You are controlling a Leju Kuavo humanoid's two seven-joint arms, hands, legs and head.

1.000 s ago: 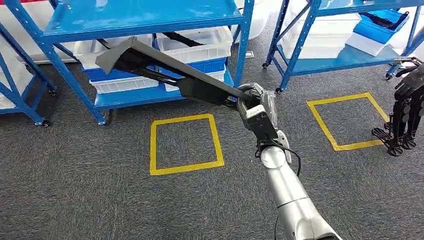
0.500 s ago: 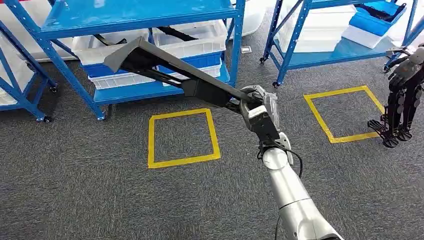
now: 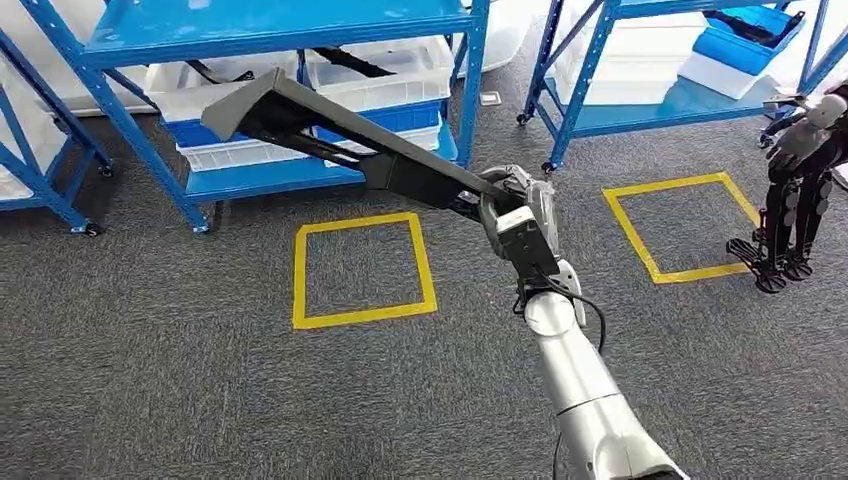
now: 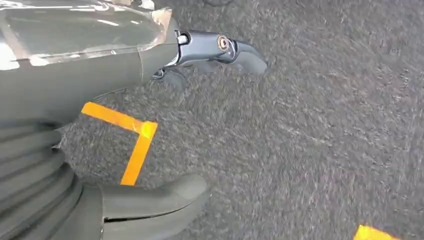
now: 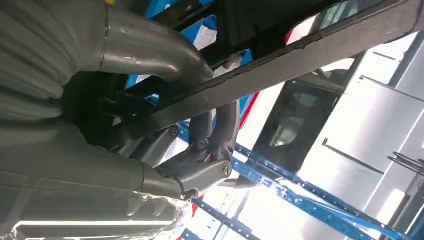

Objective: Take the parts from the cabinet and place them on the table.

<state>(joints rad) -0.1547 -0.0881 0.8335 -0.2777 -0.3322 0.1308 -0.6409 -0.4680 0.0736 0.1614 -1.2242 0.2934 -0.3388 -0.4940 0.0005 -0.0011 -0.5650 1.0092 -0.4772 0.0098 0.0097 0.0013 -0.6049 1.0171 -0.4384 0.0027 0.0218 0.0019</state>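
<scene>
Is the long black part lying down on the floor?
No, the right hand holds the long black part up in the air above the carpet.

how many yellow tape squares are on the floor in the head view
2. One yellow square lies on the carpet in front of the left blue rack, left of the right hand. The other yellow square lies before the right rack.

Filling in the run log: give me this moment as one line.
right hand: holds long black part | left hand: open, over carpet | part: off blue rack, in air
</scene>
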